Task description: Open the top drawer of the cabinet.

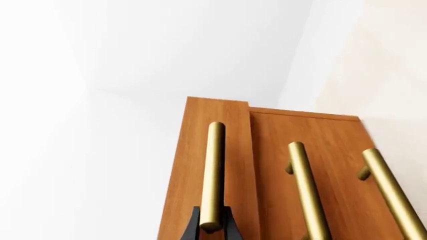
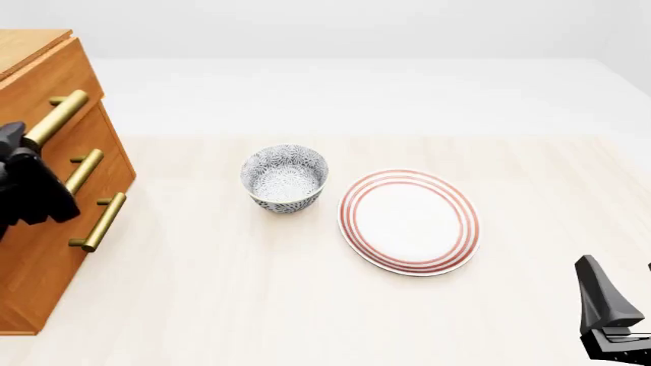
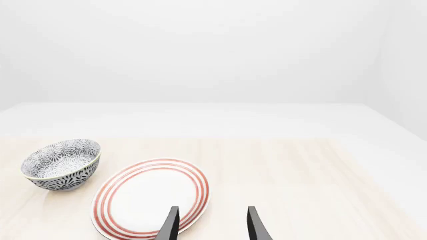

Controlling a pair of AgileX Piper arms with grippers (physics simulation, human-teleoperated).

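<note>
Where the front view cuts off at its lower right corner, the right pincer [image 2: 623, 320] shows only as a dark finger and part of its body, low at about five o'clock; its own wrist view shows two dark fingertips [image 3: 171, 225] standing apart with nothing between them, above the bench to the right of the red-ringed plate [image 2: 410, 221]. At nine o'clock the left pincer [image 2: 20, 164] is mostly lost at the frame edge (a black mass against the cabinet front), and its wrist view shows its tips clamped either side of the near end of the brass handle [image 1: 213, 175] of the top drawer [image 2: 41, 84]. That drawer's front stands slightly proud of the two lower fronts. The cabinet [image 2: 46, 252] sits on the pale bench [image 2: 254, 305] at the far left, its left side out of frame. A patterned bowl [image 2: 285, 178] stands near centre, just beside the plate at its ten o'clock, apart from it.
</note>
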